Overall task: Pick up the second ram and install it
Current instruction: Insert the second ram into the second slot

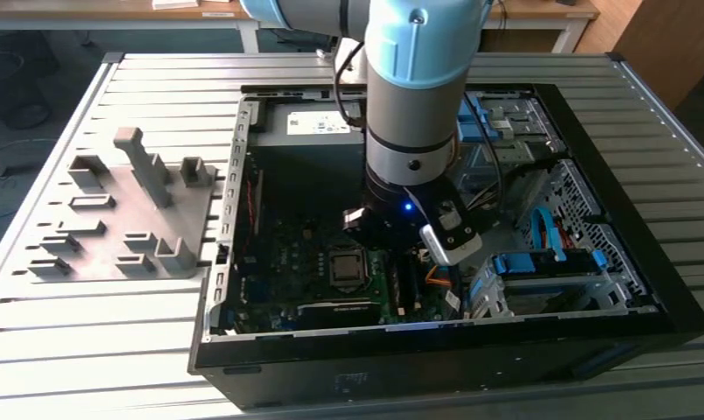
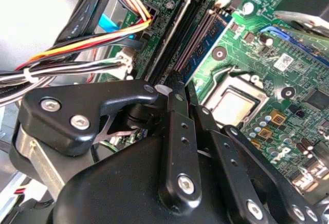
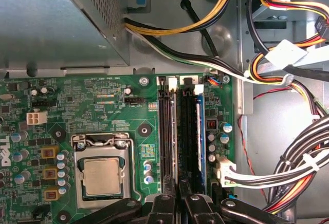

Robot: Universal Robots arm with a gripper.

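Observation:
My gripper (image 1: 406, 252) reaches down inside the open computer case (image 1: 632, 302), over the motherboard's memory slots. In both wrist views its dark fingers (image 3: 163, 206) stand close together at the memory stick nearer the processor, the second ram (image 3: 179, 131) (image 2: 178, 31). The stick stands upright along a long black slot, in line with the gripper (image 3: 179, 196) (image 2: 174, 94). How deep it sits in the slot I cannot tell. One slot over stands another stick (image 3: 199, 131) (image 2: 209, 38) with a blue board and a white label.
The processor socket (image 3: 103, 175) lies beside the slots on the green motherboard. Cable bundles (image 3: 290, 167) run close on the other side, below the grey power supply (image 3: 56, 18). A grey holder block (image 1: 124, 214) rests on the slatted table at the exterior view's left.

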